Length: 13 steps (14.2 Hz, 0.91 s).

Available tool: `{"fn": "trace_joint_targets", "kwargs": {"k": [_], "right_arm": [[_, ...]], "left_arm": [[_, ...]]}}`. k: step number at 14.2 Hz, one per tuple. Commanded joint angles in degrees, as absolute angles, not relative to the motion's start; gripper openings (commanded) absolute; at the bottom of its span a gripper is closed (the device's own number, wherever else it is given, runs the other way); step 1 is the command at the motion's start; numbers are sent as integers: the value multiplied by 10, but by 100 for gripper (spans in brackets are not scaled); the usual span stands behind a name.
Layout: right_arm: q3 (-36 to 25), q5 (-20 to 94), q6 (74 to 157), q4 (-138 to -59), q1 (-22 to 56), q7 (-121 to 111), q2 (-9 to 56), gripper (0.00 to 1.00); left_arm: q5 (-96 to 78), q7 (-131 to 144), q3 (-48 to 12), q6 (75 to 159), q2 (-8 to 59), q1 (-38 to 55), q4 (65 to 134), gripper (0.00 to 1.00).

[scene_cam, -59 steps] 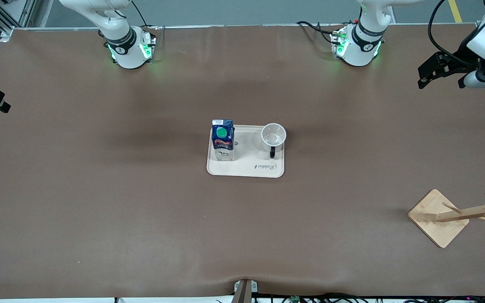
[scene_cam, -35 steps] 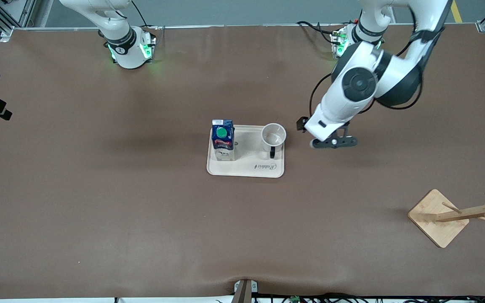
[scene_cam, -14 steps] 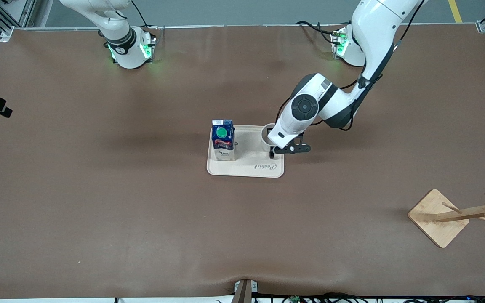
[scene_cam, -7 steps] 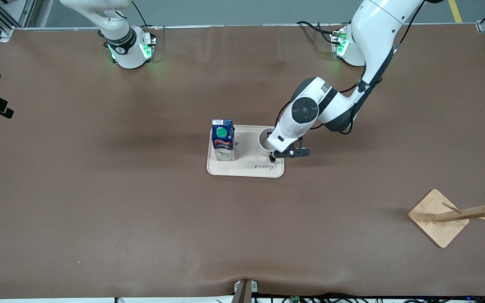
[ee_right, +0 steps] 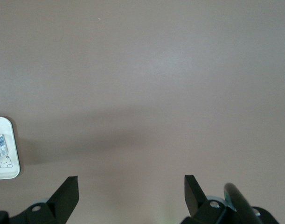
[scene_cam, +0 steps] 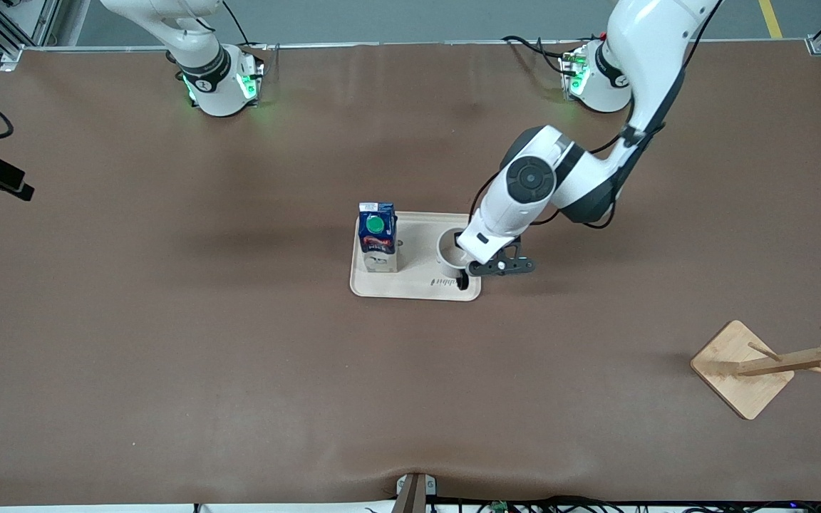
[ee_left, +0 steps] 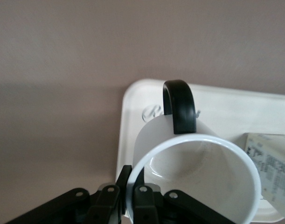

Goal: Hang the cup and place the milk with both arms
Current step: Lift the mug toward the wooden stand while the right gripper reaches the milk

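The white cup (scene_cam: 448, 251) with a black handle (scene_cam: 462, 283) is over the tray's (scene_cam: 410, 288) edge nearest the front camera. My left gripper (scene_cam: 469, 251) is shut on its rim. In the left wrist view the fingers (ee_left: 125, 179) pinch the cup (ee_left: 198, 172) wall about a quarter turn round from the handle (ee_left: 178, 105). I cannot tell whether its base touches the tray (ee_left: 133, 107). The dark-blue milk (scene_cam: 376, 239) with a green cap stands upright on the tray's end toward the right arm. My right gripper (ee_right: 131, 184) hangs open over bare table, at the table's right-arm end (scene_cam: 4, 184).
A wooden peg rack on a square base (scene_cam: 742, 367) stands toward the left arm's end, nearer the front camera than the tray. The right wrist view catches the tray's corner (ee_right: 4, 170) and the milk's label (ee_right: 1, 149).
My left gripper shut on the cup's rim and drew the cup toward the tray's edge nearest the front camera, over the printed word. The right gripper drifted slightly.
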<state>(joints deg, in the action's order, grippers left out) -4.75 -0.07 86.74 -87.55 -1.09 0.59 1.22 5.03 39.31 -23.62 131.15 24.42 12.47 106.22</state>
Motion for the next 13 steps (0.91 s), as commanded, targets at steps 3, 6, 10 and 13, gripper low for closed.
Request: {"fn": "trace_joint_targets", "kwargs": {"k": [3, 6, 10, 13], "right_arm": [[-49, 9, 863, -861, 7, -1, 102, 100], [-49, 8, 871, -863, 13, -11, 125, 100], [-48, 60, 881, -865, 82, 6, 133, 100], [-48, 123, 909, -867, 143, 117, 151, 100]], "left_arm": [[59, 309, -237, 1290, 145, 53, 1072, 0], [60, 225, -238, 1289, 118, -14, 1067, 0], [53, 129, -240, 1283, 101, -94, 1046, 0], [52, 108, -241, 1267, 100, -133, 1018, 0]]}}
